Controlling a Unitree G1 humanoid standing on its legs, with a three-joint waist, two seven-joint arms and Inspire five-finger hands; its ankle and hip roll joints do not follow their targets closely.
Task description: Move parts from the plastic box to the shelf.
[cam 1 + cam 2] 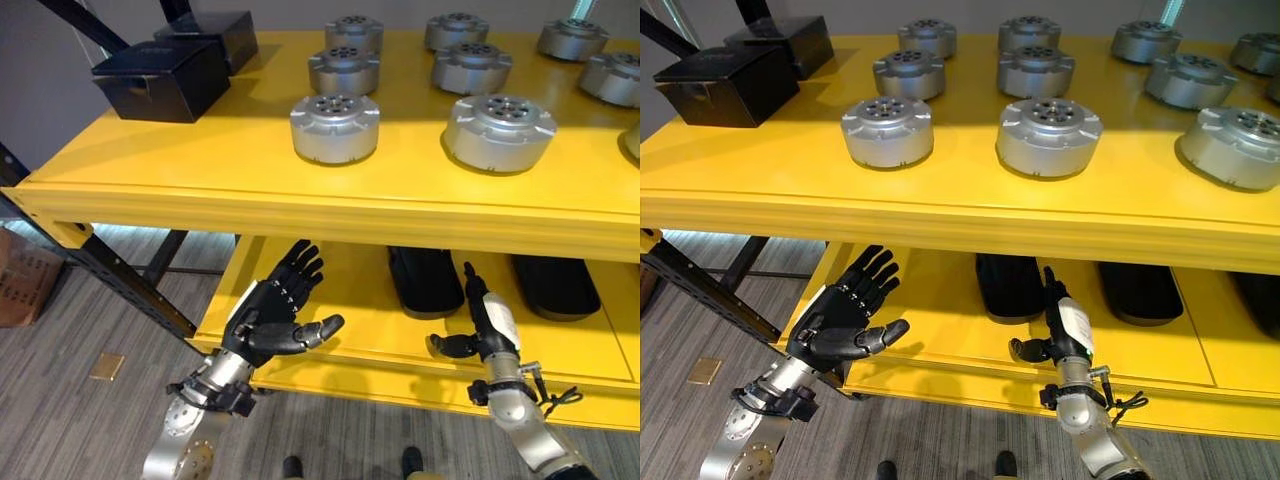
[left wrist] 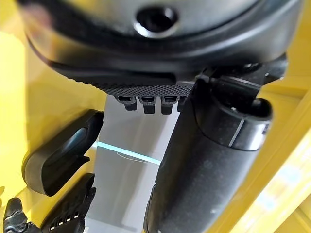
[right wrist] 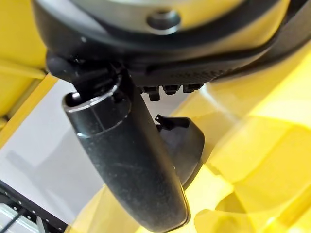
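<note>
Left eye view: the left hand (image 1: 268, 322) hangs below the front edge of the yellow shelf (image 1: 300, 205), palm facing the right hand, its fingers (image 1: 298, 268) straight and fanned, thumb out to the side, holding nothing. The right hand (image 1: 489, 322) stands edge-on under the same front edge, fingers straight and pressed together, pointing up, thumb stuck out sideways, also empty. Both hands sit in front of the shelf's lower tier (image 1: 350, 320), apart from each other.

On that lower tier, behind the hands, lie dark rounded parts (image 1: 424, 280), one behind each hand's gap and another (image 1: 556, 286) toward the right end; what they are exactly is hard to tell in the shade.

On the top tier stand round silver metal parts with rings of holes in their tops. One (image 1: 335, 126) sits nearest the front edge left of centre, a larger one (image 1: 499, 132) beside it to the right, and more stand in rows toward the back edge (image 1: 344, 69). Two black boxes (image 1: 163, 78) occupy the top tier's back left corner, one behind the other.
</note>
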